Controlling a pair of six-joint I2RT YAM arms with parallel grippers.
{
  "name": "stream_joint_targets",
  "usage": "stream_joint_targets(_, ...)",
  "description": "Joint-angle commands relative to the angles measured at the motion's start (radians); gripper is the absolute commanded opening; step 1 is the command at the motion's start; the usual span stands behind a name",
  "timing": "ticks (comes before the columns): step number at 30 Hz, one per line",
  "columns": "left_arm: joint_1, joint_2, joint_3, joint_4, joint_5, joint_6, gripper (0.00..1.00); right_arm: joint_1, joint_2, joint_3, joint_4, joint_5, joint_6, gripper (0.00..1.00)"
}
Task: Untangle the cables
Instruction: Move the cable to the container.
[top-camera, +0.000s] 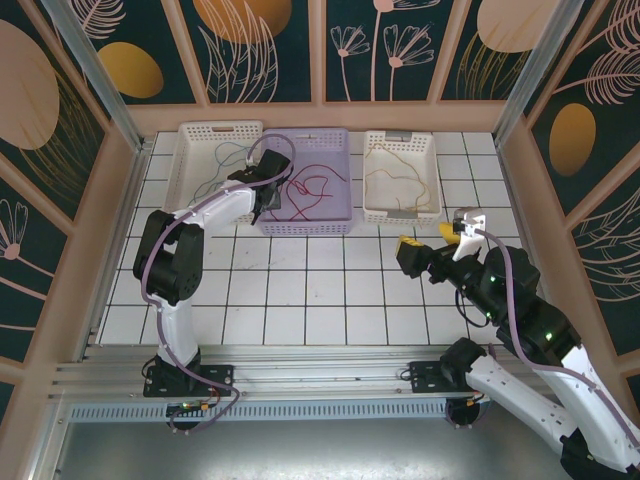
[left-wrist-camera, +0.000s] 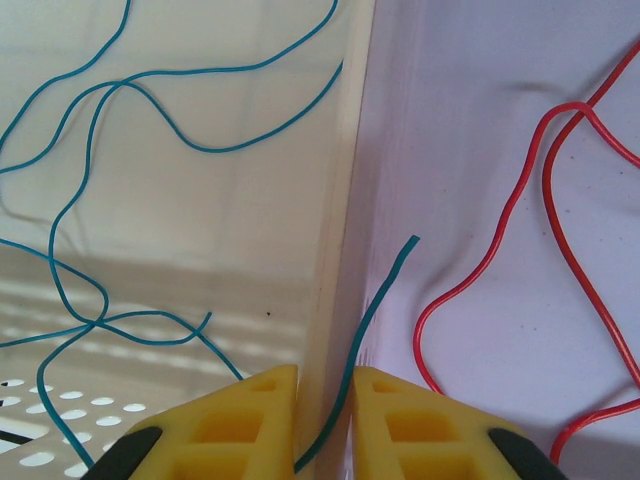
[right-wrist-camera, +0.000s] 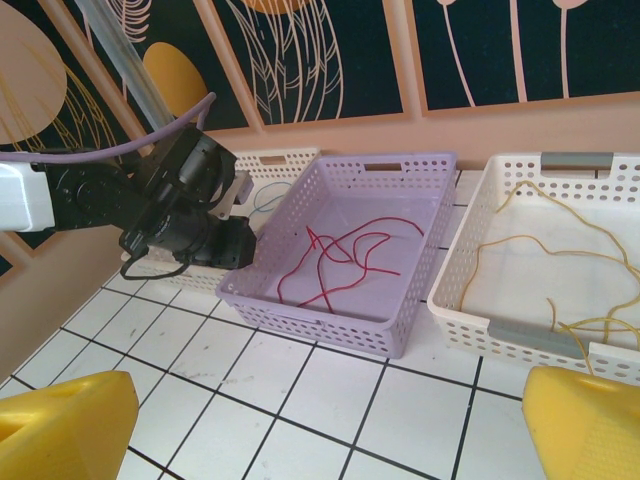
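Three baskets line the far side of the table (top-camera: 300, 290), one colour of cable in each: blue cables (top-camera: 222, 158) in the left white basket (top-camera: 190, 135), red cables (top-camera: 305, 190) in the purple basket (top-camera: 340, 218), and yellow-tan cables (top-camera: 395, 175) in the right white basket (top-camera: 372, 205). One blue end (left-wrist-camera: 385, 280) strays over the shared wall onto the purple floor. The left hand (left-wrist-camera: 323, 385) straddles that wall, and the blue end runs between its nearly closed fingers; I cannot tell whether it is pinched. The right hand (right-wrist-camera: 330, 400) hangs wide open above the tiles, well apart from the baskets. These wires look light, limp and thin, so they will likely slip or drag their neighbours. A firm pinch near the free end, clear of the red loop, seems best.
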Motion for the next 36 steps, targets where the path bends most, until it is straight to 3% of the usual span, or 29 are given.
stream_joint_targets(1, -0.006, -0.022, 0.028, -0.021, -0.024, 0.009, 0.19, 0.005, -0.01, -0.002, 0.038, -0.018, 0.012, 0.99)
stream_joint_targets(14, -0.005, -0.035, 0.031, -0.011, -0.03, 0.009, 0.3, 0.005, -0.008, 0.003, 0.037, -0.02, 0.013, 0.99)
stream_joint_targets(30, -0.005, -0.045, 0.046, -0.018, -0.037, 0.01, 0.15, 0.005, 0.001, 0.024, 0.03, -0.02, 0.002, 0.99)
stream_joint_targets(36, -0.005, -0.065, 0.046, -0.014, -0.039, 0.008, 0.15, 0.005, 0.006, 0.029, 0.029, -0.025, 0.003, 0.99)
